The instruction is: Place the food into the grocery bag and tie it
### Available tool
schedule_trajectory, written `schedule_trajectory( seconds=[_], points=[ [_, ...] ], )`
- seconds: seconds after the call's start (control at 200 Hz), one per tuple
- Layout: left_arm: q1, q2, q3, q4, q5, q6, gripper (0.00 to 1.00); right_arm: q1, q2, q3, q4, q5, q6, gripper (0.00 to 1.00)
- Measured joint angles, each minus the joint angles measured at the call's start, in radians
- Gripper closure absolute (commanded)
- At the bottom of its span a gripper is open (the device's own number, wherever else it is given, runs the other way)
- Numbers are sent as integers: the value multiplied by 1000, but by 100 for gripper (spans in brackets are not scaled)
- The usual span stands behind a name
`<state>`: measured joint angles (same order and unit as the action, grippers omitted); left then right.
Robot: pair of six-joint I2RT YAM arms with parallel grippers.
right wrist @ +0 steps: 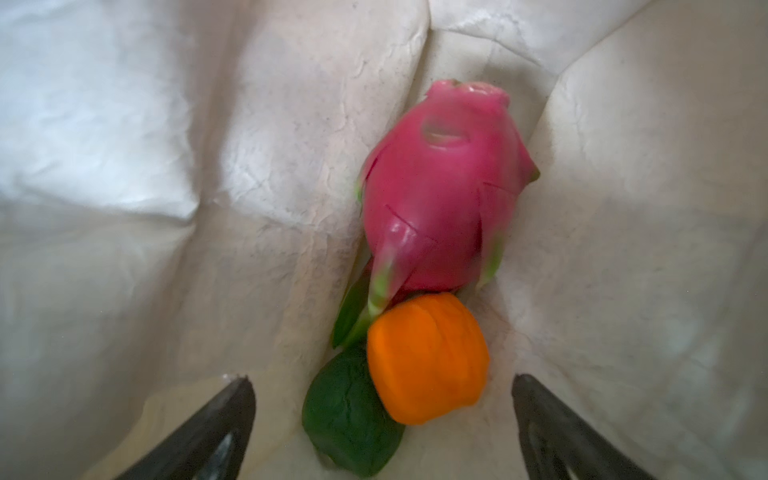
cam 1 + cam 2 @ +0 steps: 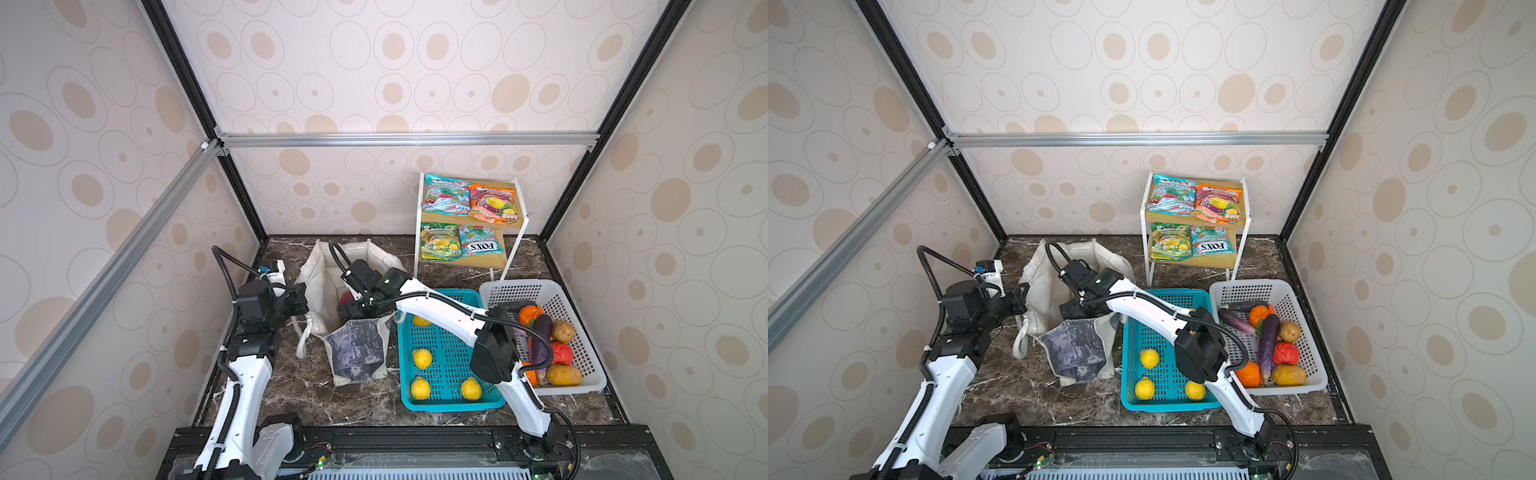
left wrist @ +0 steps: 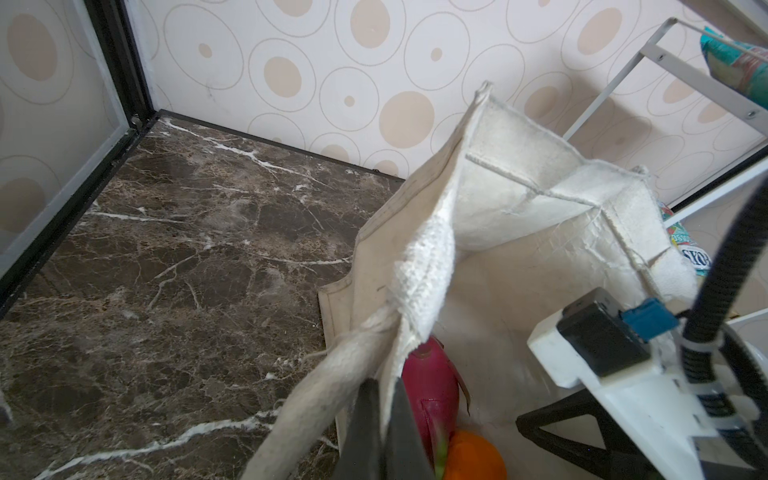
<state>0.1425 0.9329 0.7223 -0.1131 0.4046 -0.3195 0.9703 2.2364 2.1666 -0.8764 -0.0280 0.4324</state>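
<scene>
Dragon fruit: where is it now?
The dragon fruit lies at the bottom of the grocery bag, touching the orange (right wrist view); in both top views the bag stands left of the teal basket.

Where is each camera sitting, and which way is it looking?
Both top views: high up, looking down on the grocery bag, left arm and right arm.
Left wrist: beside the bag, facing its rim; left hand pinches it.
Right wrist: at the bag's mouth, facing down at dragon fruit and orange; right hand open.
Shared: both wrist views show that fruit.
</scene>
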Motion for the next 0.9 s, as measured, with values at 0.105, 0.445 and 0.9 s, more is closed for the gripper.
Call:
schedule_trajectory(
  seconds=[0.105,0.445,0.9],
  points=[
    [0,0,0,0,-7,0,100,0,-111,-82,43,4,8,0],
    [0,0,-4,25,26,-56,100,-80,-674,-514,298,126,98,0],
    [1,18,56,6,85,-118,100,-166,-484,-608,351,-22,160,100]
  ],
)
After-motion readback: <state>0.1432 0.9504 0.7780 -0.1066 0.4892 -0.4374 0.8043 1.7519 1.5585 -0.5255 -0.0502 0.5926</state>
